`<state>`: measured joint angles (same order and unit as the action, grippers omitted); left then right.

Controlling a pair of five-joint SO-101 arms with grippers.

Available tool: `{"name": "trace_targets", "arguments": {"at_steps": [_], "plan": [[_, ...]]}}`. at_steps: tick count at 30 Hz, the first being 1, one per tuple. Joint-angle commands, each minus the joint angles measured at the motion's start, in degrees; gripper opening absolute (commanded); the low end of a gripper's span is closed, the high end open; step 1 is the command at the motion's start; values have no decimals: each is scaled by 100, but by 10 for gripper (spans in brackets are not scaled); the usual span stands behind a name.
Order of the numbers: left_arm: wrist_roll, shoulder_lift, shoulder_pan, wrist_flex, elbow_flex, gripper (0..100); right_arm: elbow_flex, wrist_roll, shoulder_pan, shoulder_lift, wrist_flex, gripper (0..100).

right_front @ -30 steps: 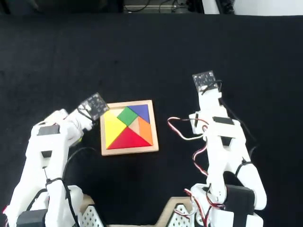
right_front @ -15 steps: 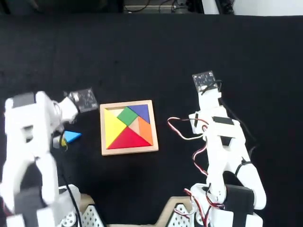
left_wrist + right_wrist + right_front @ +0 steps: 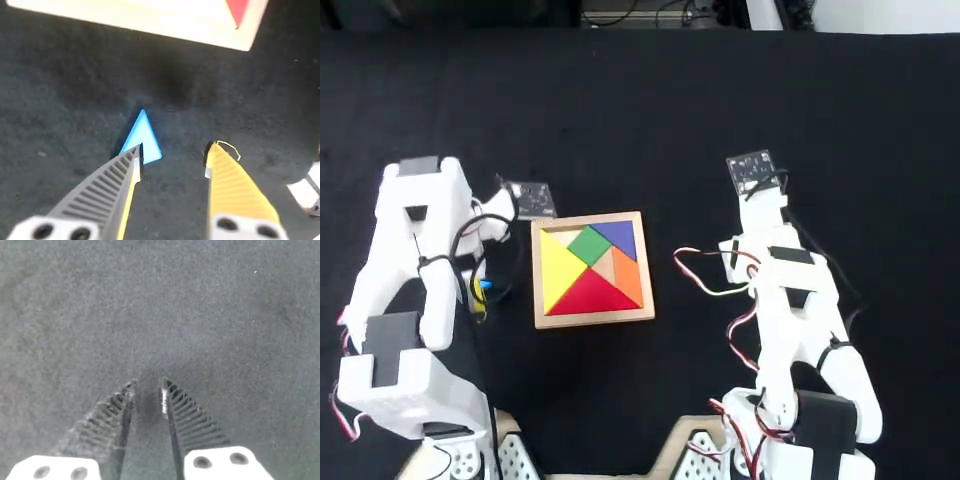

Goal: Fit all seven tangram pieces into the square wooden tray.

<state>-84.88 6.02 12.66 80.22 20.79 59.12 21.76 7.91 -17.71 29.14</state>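
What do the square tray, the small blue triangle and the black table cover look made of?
Square tray: likely unpainted wood, matte light-tan rim.
Small blue triangle: probably painted wood, smooth even colour; could be plastic.
Black table cover: fabric or felt, matte, fuzzy.

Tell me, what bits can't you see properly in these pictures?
- High view: the blue triangle is mostly hidden under the left arm.
- Left wrist view: the wooden tray is cut off by the picture's edge; just two corners show.
- High view: the right arm's jaws sit hidden beneath the arm itself.
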Motion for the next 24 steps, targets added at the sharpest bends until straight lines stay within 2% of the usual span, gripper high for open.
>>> {"name": "trace_targets", "arguments": {"at_steps": [1, 8, 20, 24], "plan": [[-1714, -281, 198, -185, 154, 218, -57, 44, -70, 13, -105, 81], [-2189, -229, 488, -633, 171, 218, -57, 44, -70, 13, -105, 81], [-2998, -255, 558, -695, 673, 218, -75, 44, -70, 13, -114, 81], [-3218, -264, 673, -1310, 945, 218, -57, 9, -70, 13, -202, 81]]}}
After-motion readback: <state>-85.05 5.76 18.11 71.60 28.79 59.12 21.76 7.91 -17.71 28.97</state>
